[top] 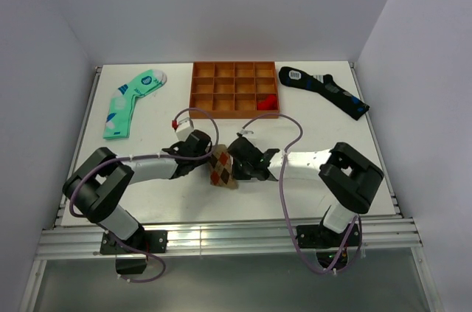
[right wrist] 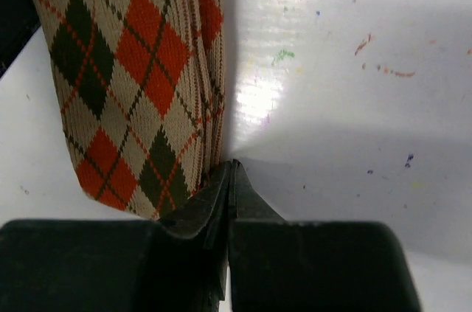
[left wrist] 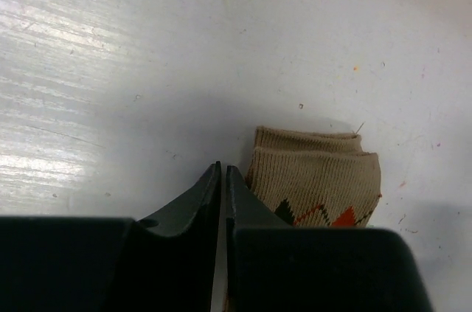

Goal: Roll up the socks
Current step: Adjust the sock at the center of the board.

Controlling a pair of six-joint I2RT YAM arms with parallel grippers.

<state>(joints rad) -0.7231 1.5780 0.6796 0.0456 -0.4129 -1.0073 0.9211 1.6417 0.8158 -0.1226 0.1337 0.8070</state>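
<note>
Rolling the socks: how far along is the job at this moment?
Done: the argyle sock lies mid-table, doubled into layers, as the cuff end shows in the left wrist view. In hand: the left gripper and right gripper flank it with jaws shut, the right tips at its layered edge. Left: it looks folded flat, not rolled into a bundle.

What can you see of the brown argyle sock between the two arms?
The sock is tan knit with orange-red and dark diamonds crossed by thin lines. It is folded into layers, a plain tan end showing in the left wrist view. It lies on the white table, front middle. The shut left end effector and right end effector each meet an edge; whether they pinch it is unclear.
</note>
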